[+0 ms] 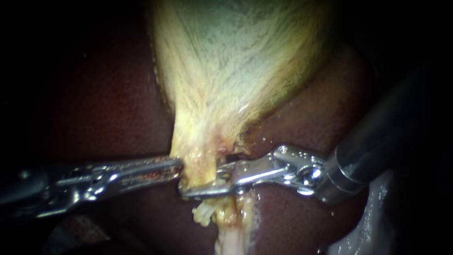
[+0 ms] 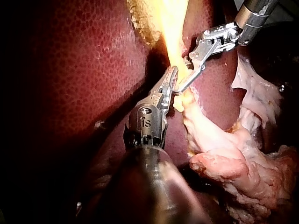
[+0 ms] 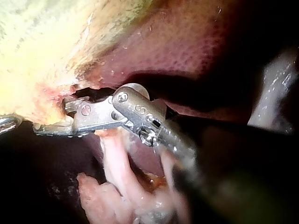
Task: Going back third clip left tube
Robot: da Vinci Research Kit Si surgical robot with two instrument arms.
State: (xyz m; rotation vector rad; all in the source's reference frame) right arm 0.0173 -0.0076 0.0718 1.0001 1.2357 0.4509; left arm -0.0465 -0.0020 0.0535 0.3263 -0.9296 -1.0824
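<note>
Shiny right instrument (image 1: pixel 203 179), jaws parted astride fibrous gallbladder (image 1: pixel 226 71); serrated left instrument (image 1: pixel 178 168) seemingly pinches it.

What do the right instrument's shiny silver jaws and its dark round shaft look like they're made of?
On the right instrument, the silver jaws look like bare polished metal, likely steel: bright glints, pinned hinge. Its dark round shaft is smooth and semi-glossy with soft highlights; coated metal or plastic, unclear.
</note>
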